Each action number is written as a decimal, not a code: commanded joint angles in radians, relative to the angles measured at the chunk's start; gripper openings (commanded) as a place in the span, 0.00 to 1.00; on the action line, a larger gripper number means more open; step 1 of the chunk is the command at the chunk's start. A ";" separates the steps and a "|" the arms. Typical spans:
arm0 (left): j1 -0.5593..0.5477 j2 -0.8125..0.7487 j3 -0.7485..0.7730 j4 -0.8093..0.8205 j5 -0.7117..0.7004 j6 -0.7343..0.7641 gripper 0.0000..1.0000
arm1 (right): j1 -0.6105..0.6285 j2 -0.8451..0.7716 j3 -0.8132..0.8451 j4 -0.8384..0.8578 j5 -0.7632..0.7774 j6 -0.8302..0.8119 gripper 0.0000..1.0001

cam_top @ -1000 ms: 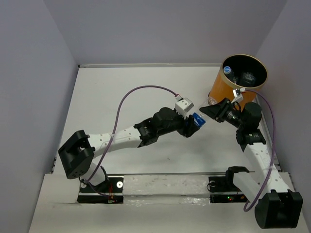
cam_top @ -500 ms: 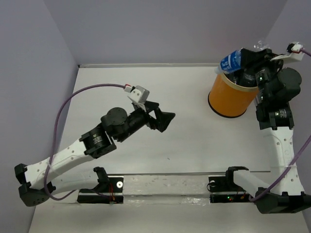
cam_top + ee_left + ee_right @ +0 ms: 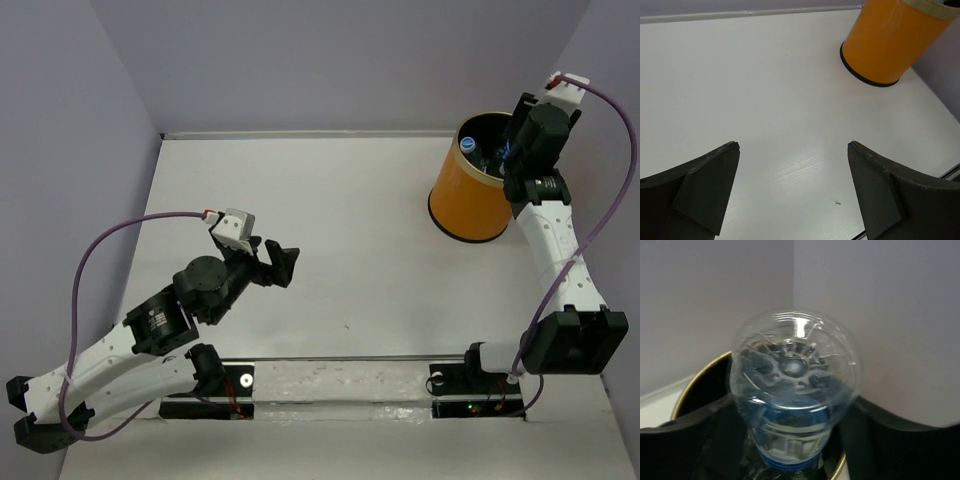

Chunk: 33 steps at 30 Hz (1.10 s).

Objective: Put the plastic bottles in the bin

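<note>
The orange-yellow bin (image 3: 478, 195) stands at the far right of the table; it also shows in the left wrist view, bin (image 3: 890, 45). My right gripper (image 3: 512, 150) hangs over the bin's mouth. In the right wrist view a clear plastic bottle (image 3: 795, 370) with a blue label points cap-down into the bin (image 3: 685, 390), base towards the camera. My right gripper (image 3: 795, 412) is opening around the bottle's sides. Another bottle with a blue cap (image 3: 467, 143) lies inside the bin. My left gripper (image 3: 278, 264) (image 3: 793, 146) is open and holds nothing, high over the table's left middle.
Grey walls close in the table on the left, back and right, and the bin stands close to the right wall (image 3: 600, 90). A rail (image 3: 340, 375) with the arm bases runs along the near edge. A small dark speck (image 3: 837, 203) marks the white tabletop.
My left gripper let go of the blue-labelled bottle, opened and drew back up and to the left. My right gripper carried the bottle up from mid-table and brought it over the bin's mouth.
</note>
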 commanded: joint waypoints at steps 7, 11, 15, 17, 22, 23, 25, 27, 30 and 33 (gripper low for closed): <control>0.047 -0.036 -0.019 0.041 0.031 0.049 0.99 | -0.014 -0.068 0.100 -0.116 -0.230 0.202 1.00; 0.106 -0.051 -0.029 0.081 0.100 0.054 0.99 | -0.014 -0.171 0.098 -0.158 -0.391 0.310 1.00; 0.170 -0.061 -0.036 0.114 0.140 0.060 0.99 | -0.014 -0.347 -0.076 -0.139 -0.589 0.413 1.00; 0.192 -0.068 -0.040 0.128 0.143 0.060 0.99 | -0.014 -0.421 -0.159 -0.112 -0.658 0.461 1.00; 0.201 -0.093 -0.031 0.173 0.124 0.046 0.99 | -0.014 -0.630 -0.406 0.014 -1.024 0.622 1.00; 0.201 -0.097 -0.028 0.182 0.120 0.043 0.99 | -0.014 -0.649 -0.423 0.034 -1.093 0.642 1.00; 0.202 -0.110 0.003 0.197 0.114 0.039 0.99 | -0.014 -0.702 -0.448 0.117 -1.284 0.712 1.00; 0.201 -0.116 0.042 0.213 0.108 0.040 0.99 | -0.014 -0.745 -0.466 0.167 -1.356 0.768 1.00; 0.201 -0.125 0.093 0.234 0.096 0.045 0.99 | -0.014 -0.847 -0.428 0.137 -1.344 0.731 1.00; 0.201 -0.122 0.104 0.253 0.125 0.043 0.99 | -0.014 -0.933 -0.425 0.099 -1.288 0.688 1.00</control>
